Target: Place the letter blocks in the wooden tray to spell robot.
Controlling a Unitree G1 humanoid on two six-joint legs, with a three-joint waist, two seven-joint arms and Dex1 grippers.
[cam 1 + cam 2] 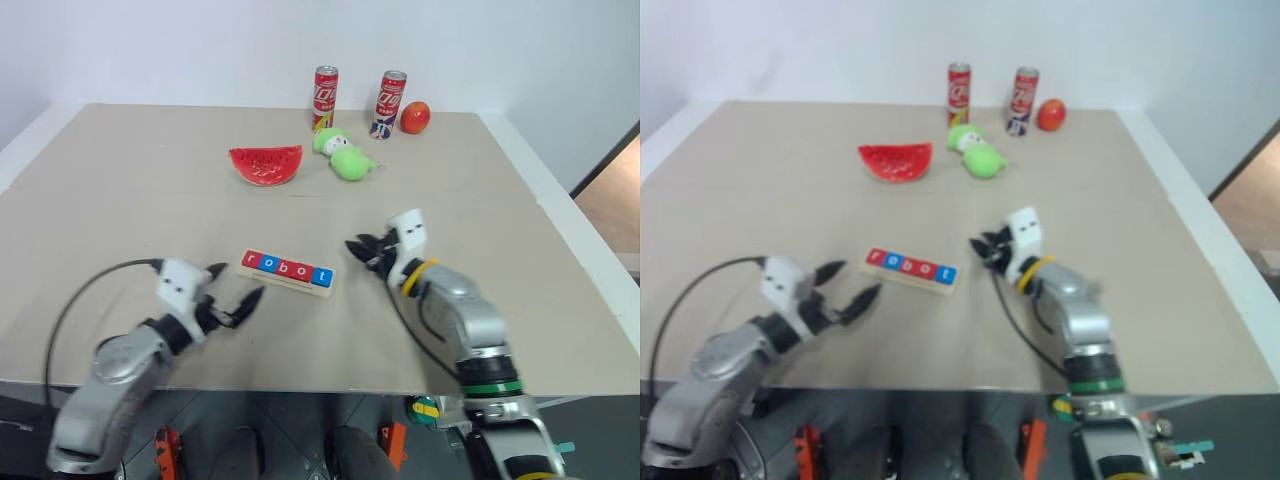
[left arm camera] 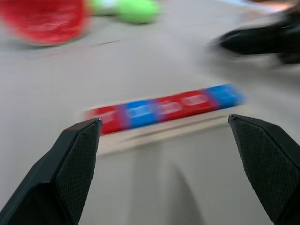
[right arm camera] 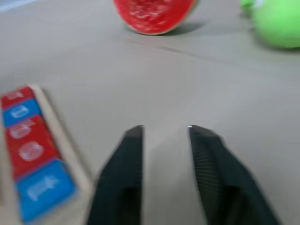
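Both grippers hover empty beside the finished word: the robot's left gripper [image 1: 237, 303], jaws spread wide, sits just left of the long narrow pale-wood tray [image 1: 286, 282], while the right gripper [image 1: 362, 250], fingers parted by a narrow gap and holding nothing, hangs just right of it, clear of the tray's end.

Five small flat square letter blocks [image 1: 288, 268] lie in a touching row in the wooden tray, reading r, o, b, o, t from left to right in white lowercase; the colours run red, blue, red, red, blue. Seen from the head, the tray lies slightly slanted on the beige tabletop [image 1: 130, 200], its right end nearer the robot, with a strip of bare wood showing along its near edge. In the left wrist view the tray lies across the gap between the two black fingers [image 2: 70, 164], apart from both.

Farther back, well apart from the tray, a red watermelon-slice toy [image 1: 266, 164] rests on the table, with a green plush toy [image 1: 345, 155] just to its right. Behind these, near the far edge, stand two upright red drink cans [image 1: 326, 97], and a round red-orange fruit [image 1: 415, 117] sits just beside the right-hand can.
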